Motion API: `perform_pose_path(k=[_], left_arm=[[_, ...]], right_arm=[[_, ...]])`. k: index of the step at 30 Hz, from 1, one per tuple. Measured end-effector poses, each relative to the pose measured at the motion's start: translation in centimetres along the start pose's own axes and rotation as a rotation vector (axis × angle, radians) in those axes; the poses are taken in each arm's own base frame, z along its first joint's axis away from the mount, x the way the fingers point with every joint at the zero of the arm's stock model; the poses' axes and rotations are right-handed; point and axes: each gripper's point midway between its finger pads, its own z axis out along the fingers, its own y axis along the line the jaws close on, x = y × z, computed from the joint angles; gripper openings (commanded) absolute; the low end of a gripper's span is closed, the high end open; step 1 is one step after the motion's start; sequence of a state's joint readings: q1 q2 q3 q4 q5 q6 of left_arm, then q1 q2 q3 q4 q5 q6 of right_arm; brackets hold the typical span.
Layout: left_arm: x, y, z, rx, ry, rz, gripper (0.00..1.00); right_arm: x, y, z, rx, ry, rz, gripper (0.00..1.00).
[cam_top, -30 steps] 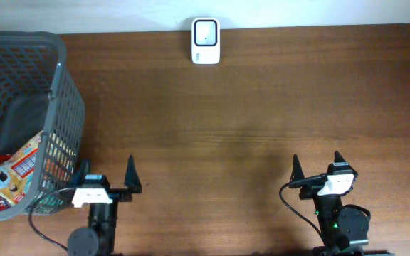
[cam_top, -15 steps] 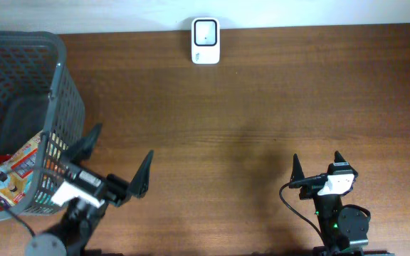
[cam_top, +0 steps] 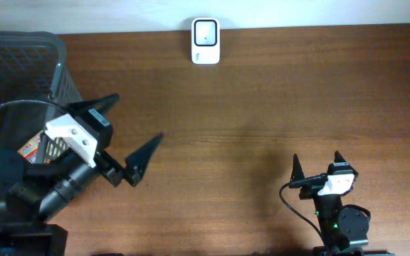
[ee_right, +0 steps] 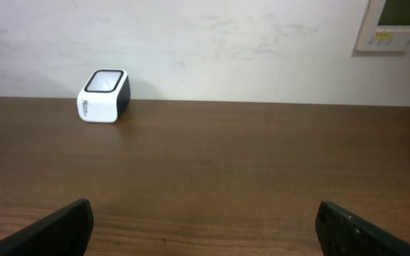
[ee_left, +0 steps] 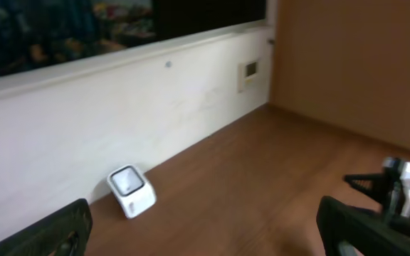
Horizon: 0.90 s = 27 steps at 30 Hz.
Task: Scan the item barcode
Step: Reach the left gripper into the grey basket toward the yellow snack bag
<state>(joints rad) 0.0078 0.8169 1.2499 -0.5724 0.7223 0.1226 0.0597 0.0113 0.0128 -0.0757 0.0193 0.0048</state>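
**Item:** printed packet (cam_top: pixel 34 148), orange, red and white. Lying low in grey mesh basket (cam_top: pixel 61 67), mostly hidden under the left arm. Not between any jaws: behind the left gripper (cam_top: pixel 138 116), on its wrist side, and well apart from the right gripper (cam_top: pixel 317 155). Barcode face not visible.

**Handling, by judgement:** light, soft, crinkly film. Likely slippery and quick to bend, with risk of a creased or glaring barcode. Wrapper itself not fragile; contents perhaps crushable. Best taken by a flat sealed edge or corner, away from the barcode panel, with a pinch from above through the basket's open top. Little room for wide jaws inside the mesh walls.

**Left gripper:** jaws spread wide, nothing between them, held high and pointed toward the far wall.

**Right gripper:** jaws likewise wide and empty, low over the near table edge.

**Scanner** (cam_top: pixel 206 41)**:** small white box with dark-framed window on top. Ahead of both pairs of jaws, well apart from each, just beside the wall.

**Surface:** dark brown wood-grain table (cam_top: pixel 262 107), smooth and matt, bare between jaws and scanner.

**Room:** white plastered wall (ee_right: pixel 226 43) behind the table. Pale control panel (ee_right: pixel 401 25) mounted on it, ahead and to the right of the right jaws.
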Motion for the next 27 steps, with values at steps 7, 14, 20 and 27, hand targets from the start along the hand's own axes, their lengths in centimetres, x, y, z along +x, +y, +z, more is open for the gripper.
perform_pose_path(k=[7, 14, 20, 27], left_arm=[[3.4, 9.5, 0.7, -0.447, 0.290, -0.329, 0.99], [0.9, 19.0, -3.2, -0.837, 0.174, -0.559, 0.99], [9.6, 26.1, -11.1, -1.332, 0.339, -0.817, 0.99], [21.0, 31.2, -14.3, -1.604, 0.654, -0.976, 0.99]], right_arm=[[0.0, 0.0, 0.0, 0.000, 0.000, -0.001, 0.99], [0.0, 0.0, 0.0, 0.000, 0.000, 0.000, 0.98], [0.0, 0.0, 0.0, 0.000, 0.000, 0.000, 0.98], [0.0, 0.0, 0.0, 0.000, 0.000, 0.000, 0.98]])
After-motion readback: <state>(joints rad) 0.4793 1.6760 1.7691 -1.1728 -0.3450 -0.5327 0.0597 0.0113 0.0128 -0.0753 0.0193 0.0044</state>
